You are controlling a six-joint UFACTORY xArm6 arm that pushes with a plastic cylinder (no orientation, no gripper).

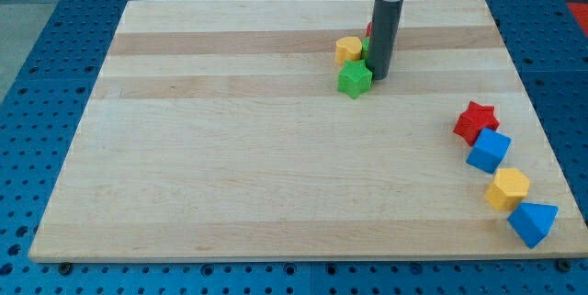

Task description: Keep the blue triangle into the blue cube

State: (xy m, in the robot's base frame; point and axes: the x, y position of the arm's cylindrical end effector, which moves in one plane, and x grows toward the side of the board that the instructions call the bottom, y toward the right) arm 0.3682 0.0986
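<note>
The blue triangle [533, 222] lies near the board's bottom right corner. The blue cube [488, 151] sits above it at the view's right, with a yellow block [507, 188] between the two. My tip [378, 75] is far from them, near the view's top centre, touching the right side of a green star-shaped block [355, 80]. The rod stands upright and hides part of the blocks behind it.
A red star-shaped block [475, 120] sits just above the blue cube. A yellow block [348, 50] lies left of the rod, with slivers of a red block [369, 29] and a green block [365, 49] behind the rod. The wooden board [230, 148] rests on a blue perforated table.
</note>
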